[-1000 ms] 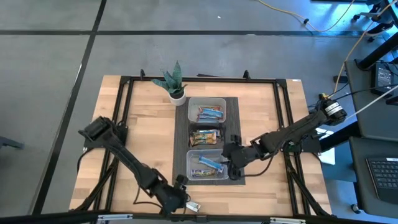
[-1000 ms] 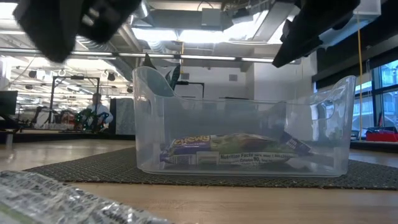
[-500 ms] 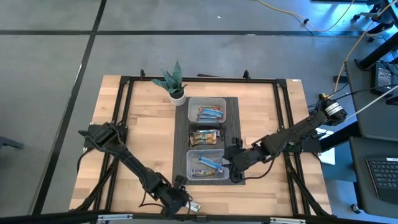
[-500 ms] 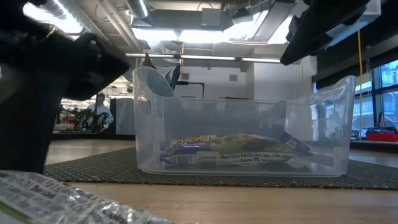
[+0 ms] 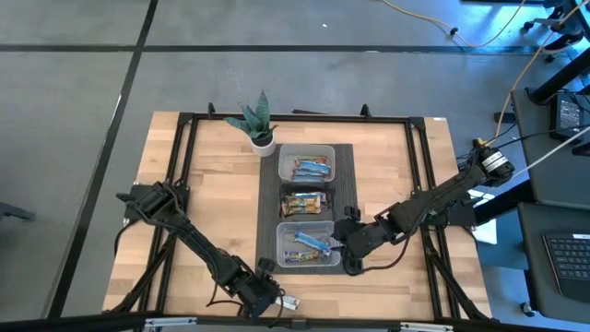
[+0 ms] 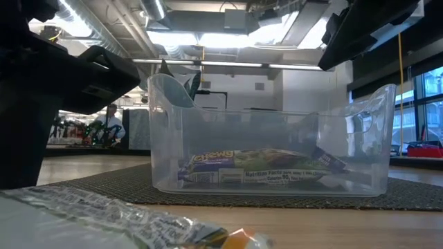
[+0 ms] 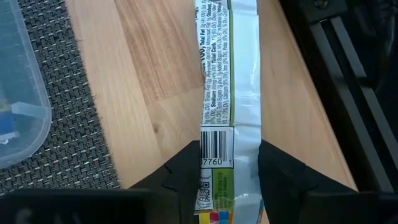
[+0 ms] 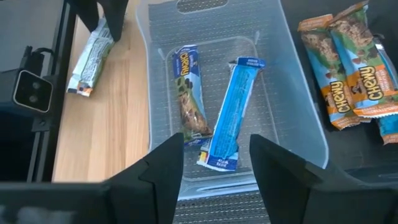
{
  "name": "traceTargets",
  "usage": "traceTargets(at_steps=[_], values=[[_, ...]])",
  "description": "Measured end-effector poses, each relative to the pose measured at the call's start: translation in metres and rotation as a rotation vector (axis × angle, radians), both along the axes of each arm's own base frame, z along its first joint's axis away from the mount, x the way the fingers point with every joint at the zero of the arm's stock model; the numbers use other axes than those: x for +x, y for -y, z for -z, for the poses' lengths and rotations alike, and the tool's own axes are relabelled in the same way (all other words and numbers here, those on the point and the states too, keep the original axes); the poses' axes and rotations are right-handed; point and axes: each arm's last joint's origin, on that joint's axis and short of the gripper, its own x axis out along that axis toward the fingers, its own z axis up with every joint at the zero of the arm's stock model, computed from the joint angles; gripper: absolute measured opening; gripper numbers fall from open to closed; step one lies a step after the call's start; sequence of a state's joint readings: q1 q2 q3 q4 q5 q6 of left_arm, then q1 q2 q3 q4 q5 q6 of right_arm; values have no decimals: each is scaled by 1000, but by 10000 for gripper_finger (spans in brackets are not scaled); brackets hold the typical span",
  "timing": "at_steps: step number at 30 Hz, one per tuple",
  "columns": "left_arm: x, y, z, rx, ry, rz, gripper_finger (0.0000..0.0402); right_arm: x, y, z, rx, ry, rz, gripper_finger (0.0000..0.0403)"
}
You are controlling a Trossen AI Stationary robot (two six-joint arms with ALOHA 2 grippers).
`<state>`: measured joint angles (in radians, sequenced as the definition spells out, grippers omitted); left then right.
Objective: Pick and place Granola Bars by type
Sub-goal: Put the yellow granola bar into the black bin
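A silver-white granola bar (image 5: 288, 302) (image 7: 227, 93) (image 6: 104, 214) lies flat on the wood by the table's near edge. My left gripper (image 5: 269, 297) (image 7: 229, 180) is open and low over one end of it, one finger at each long edge. My right gripper (image 5: 349, 253) (image 8: 216, 168) is open and empty above the right rim of the nearest clear bin (image 5: 280, 245). In that bin lie a bright blue bar (image 8: 233, 112) and a purple-blue, brown and green Chewy bar (image 8: 189, 93). The middle bin holds gold-brown bars (image 8: 348, 68), and the far bin holds blue ones (image 5: 310, 167). My left gripper straddles the silver-white bar near its end (image 7: 217, 155). The fingers (image 7: 186, 177) come from above and lie across the bar, meeting its two long edges. The wrapper shows no squeeze between them. The bar lies flat on the table.
The three bins stand in a row on a dark woven mat (image 5: 349, 184) at the table's middle. A small potted plant (image 5: 258, 124) stands behind them at the far edge. A black frame rail (image 7: 348, 74) runs close along the near edge beside the bar. A person (image 6: 111, 121) sits far back in the room.
My left gripper has come down toward the near edge onto the silver-white bar, and its arm now fills the left of the low view. The bar has shifted on the wood, and its orange-tipped end now shows in the low view. My right gripper has drifted slightly toward the near edge.
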<state>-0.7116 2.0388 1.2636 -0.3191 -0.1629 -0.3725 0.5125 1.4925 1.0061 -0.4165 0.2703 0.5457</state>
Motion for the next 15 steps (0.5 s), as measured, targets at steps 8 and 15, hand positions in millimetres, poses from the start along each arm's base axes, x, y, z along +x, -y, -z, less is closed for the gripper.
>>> traceTargets(at_steps=[8,15], values=[[-3,-2,-9,-24,-4,-20,116,-1,-3,0,0,-1,-10,186],[-11,-9,-39,-40,7,-26,118,-2,-2,1,-7,-10,-12,186]])
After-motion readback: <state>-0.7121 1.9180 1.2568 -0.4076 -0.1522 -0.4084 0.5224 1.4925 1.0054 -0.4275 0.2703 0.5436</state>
